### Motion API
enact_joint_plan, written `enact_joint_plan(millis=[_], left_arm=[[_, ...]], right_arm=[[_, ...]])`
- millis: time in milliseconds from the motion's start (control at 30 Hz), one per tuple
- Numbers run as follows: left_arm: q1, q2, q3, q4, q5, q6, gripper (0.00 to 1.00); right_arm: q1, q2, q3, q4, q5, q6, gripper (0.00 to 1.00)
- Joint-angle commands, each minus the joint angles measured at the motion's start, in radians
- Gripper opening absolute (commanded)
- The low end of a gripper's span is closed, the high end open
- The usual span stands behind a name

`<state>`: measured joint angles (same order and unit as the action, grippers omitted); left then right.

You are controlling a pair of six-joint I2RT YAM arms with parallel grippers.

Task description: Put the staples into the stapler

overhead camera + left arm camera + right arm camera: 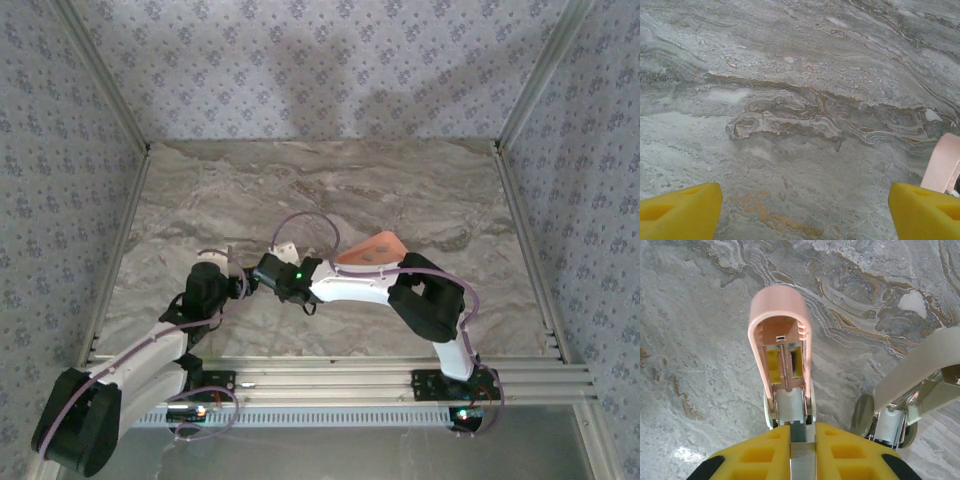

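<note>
the marble table [400,190] lies under both arms. the salmon-pink tray [378,246] sits just behind my right forearm. the pink stapler [780,325] stands hinged open near the table's middle, spring showing, a strip of staples pinched tight in my right gripper [802,432]. my left gripper [805,210] hangs spread wide just beside it, holding nothing.

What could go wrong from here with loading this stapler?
1. The right fingers pinch a strip of staples over the open stapler, so it may twist or slip under a push.
2. The left fingers hang open close beside the stapler and may bump it.
3. The pink tray lies partly behind the right arm, so it looks like an awkward reach for the left fingers.
</note>
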<state>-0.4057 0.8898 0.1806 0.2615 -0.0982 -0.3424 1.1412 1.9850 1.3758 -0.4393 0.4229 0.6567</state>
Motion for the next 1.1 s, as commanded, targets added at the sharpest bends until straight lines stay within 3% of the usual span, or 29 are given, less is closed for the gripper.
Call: enact_joint_plan(millis=[0, 600, 1067], left_arm=[[0.007, -0.011, -0.003, 0.004, -0.011, -0.009, 0.86], [0.009, -0.014, -0.004, 0.003, -0.012, -0.009, 0.86], [0.009, -0.018, -0.007, 0.004, -0.013, -0.009, 0.86]], right_arm=[[-0.007, -0.006, -0.01, -0.022, 0.011, -0.012, 0.17], [0.001, -0.008, -0.018, 0.042, -0.007, -0.019, 0.17], [-0.002, 0.02, -0.014, -0.003, -0.024, -0.017, 0.16]])
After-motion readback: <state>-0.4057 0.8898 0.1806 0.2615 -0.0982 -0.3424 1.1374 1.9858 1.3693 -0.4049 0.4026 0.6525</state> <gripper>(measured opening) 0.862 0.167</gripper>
